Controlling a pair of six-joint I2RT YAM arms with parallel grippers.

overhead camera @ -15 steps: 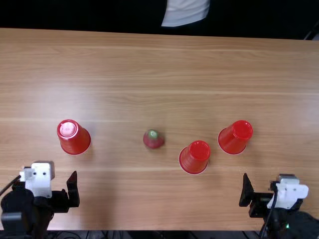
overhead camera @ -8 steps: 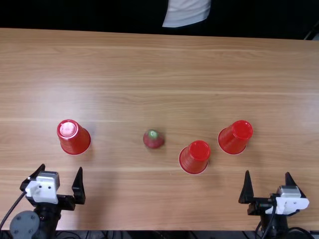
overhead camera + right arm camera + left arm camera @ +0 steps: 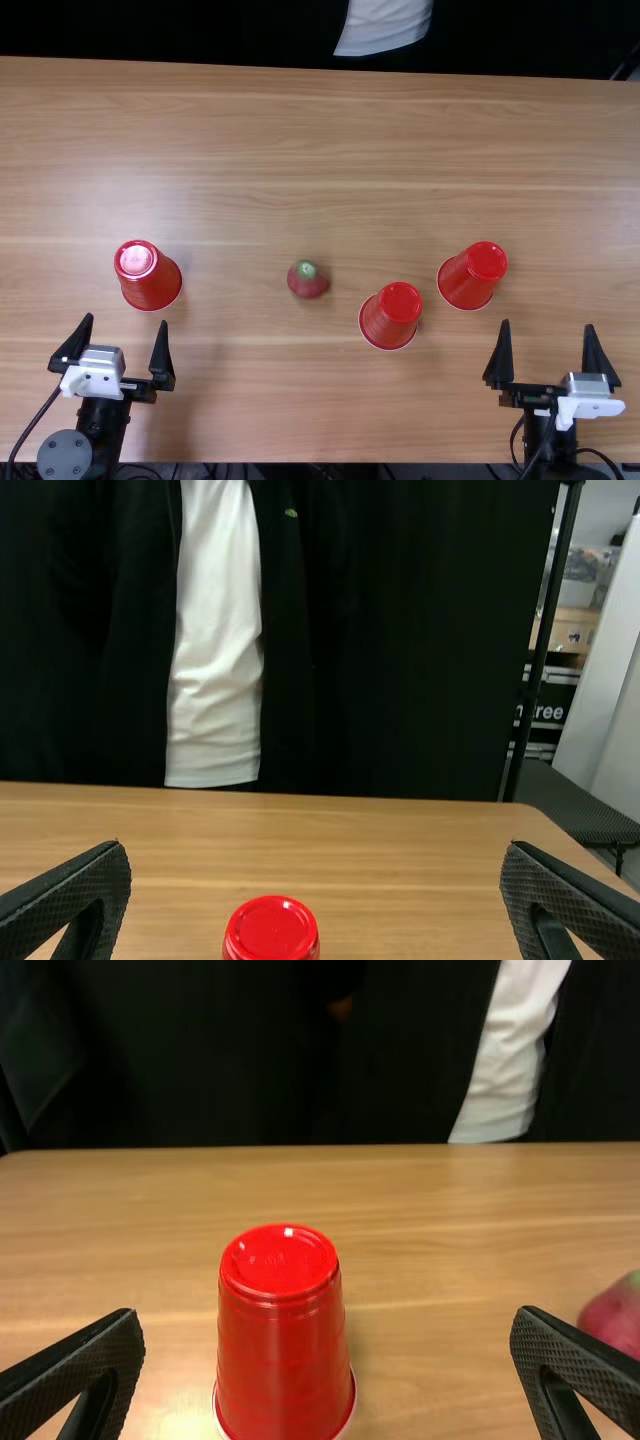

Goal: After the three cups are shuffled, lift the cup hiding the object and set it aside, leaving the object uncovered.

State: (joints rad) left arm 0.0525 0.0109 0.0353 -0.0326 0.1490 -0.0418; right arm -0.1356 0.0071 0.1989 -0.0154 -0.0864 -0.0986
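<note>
Three red cups stand upside down on the wooden table: a left cup (image 3: pixel 147 275) (image 3: pixel 283 1335), a middle cup (image 3: pixel 391 316) and a right cup (image 3: pixel 473 275) (image 3: pixel 271 932). A small red and green object (image 3: pixel 307 279) (image 3: pixel 615 1313) lies uncovered between the left and middle cups. My left gripper (image 3: pixel 118 344) is open near the front edge, just in front of the left cup. Open as well, my right gripper (image 3: pixel 545 352) stands at the front right, a little in front of the right cup. Neither holds anything.
The table's near edge (image 3: pixel 320 462) runs right behind both arm bases. Bare wood stretches across the far half of the table (image 3: pixel 320 130).
Both arms have swung so their grippers point forward at the cups, and both finger pairs now stand spread wide. The cups and the object have stayed in place.
</note>
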